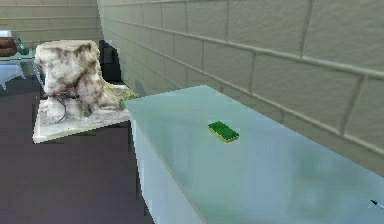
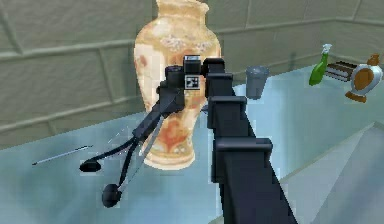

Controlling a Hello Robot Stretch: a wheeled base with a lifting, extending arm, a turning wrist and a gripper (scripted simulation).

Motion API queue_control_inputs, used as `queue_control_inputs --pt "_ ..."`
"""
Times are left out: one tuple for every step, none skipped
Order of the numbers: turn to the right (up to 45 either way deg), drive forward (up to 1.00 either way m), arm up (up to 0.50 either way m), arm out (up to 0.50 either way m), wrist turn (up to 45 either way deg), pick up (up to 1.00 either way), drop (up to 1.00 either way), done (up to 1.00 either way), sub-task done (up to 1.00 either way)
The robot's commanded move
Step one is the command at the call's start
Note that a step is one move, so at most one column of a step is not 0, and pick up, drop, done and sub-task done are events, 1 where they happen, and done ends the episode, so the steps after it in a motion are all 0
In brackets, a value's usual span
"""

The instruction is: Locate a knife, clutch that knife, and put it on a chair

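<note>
Reaching out across the table (image 2: pixel 40 195), the tool (image 2: pixel 100 180) sits before a vase (image 2: pixel 172 60); I cannot tell whether it holds anything. A thin dark sliver (image 2: pixel 60 155), probably the knife, lies on the table just beside its fingertips, toward the arm side view's left, long axis pointing at them.

The arm (image 2: pixel 240 140) is a dark, nearly black square bar built of stepped telescoping sections, each a little narrower than the one behind it toward the tool. The tool (image 2: pixel 103 180) has a dark body from which two thin, dark, curved fingers (image 2: pixel 111 194) end in small rounded tips. Right beside the tool's body, on the arm's end, sit small white squares (image 2: pixel 190 78) with black marks.
</note>
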Motion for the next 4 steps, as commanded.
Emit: queue_control_inputs --pt "0.0 0.00 0.00 0.00 45.0 0.00 0.00 0.00 0.00" --pt "0.0 0.00 0.00 0.00 30.0 0.00 0.00 0.00 0.00" --pt "0.0 0.00 0.00 0.06 0.0 0.00 0.00 0.00 0.00" --pt "0.0 0.00 0.00 0.00 0.0 1.00 0.00 0.00 0.00"
